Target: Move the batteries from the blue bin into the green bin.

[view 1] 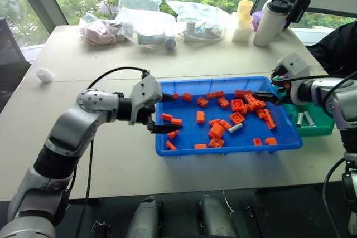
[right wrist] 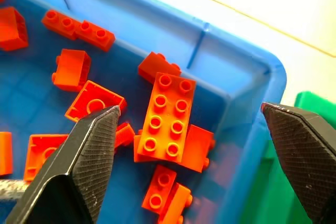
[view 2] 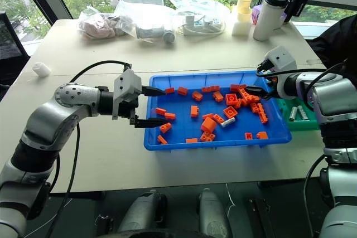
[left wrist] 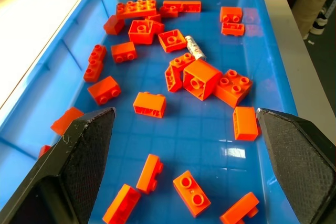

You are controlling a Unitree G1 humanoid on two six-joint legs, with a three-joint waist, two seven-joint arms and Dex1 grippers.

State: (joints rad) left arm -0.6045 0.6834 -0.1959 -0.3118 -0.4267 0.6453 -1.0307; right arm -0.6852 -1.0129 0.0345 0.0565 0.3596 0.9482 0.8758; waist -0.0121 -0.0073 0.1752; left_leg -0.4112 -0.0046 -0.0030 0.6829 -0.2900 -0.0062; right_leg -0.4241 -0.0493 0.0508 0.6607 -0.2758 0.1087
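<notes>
Blue bin (view 1: 167, 147), beige table (view 1: 83, 65), windows behind

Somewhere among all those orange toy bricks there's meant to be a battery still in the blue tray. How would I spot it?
Start at the wide blue bin in the middle of the table. Look a little right of its centre, beside the heap of orange bricks stacked there. The battery lies flat and slanted against that heap: a small silver-grey smooth cylinder, the only thing in the tray that is neither orange nor studded.
</notes>
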